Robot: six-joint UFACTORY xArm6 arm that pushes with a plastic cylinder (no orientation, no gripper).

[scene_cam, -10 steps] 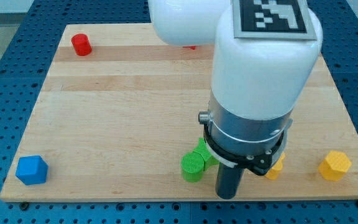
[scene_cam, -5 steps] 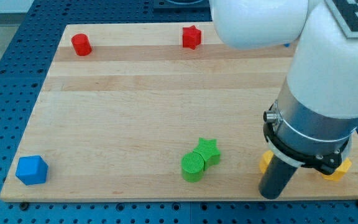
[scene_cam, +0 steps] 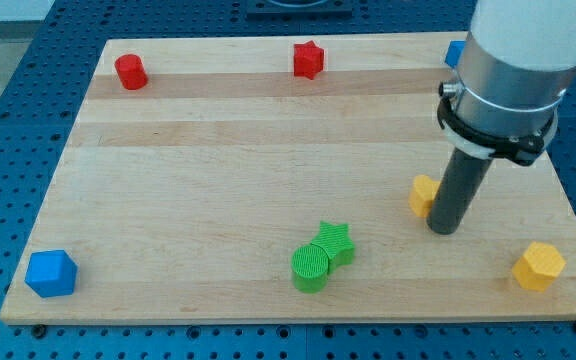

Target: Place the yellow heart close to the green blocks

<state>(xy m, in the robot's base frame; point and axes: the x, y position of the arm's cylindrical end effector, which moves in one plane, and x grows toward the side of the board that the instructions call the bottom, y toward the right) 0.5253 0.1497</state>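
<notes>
A small yellow block (scene_cam: 424,194), likely the heart, lies on the wooden board (scene_cam: 218,170) right of centre, partly hidden by my rod. My tip (scene_cam: 445,229) rests just to its right and a little lower, touching or nearly touching it. A green star (scene_cam: 337,241) and a green cylinder (scene_cam: 310,268) sit together near the view's bottom, left and below the yellow block.
A yellow hexagon block (scene_cam: 539,265) is at the bottom right. A blue block (scene_cam: 50,272) is at the bottom left. A red cylinder (scene_cam: 130,71) and a red star (scene_cam: 308,59) are along the top. Another blue block (scene_cam: 454,53) peeks out behind the arm.
The arm has swung right and up the view. The tip went from beside the green blocks to the right of the small yellow block, which now lies higher on the board.
</notes>
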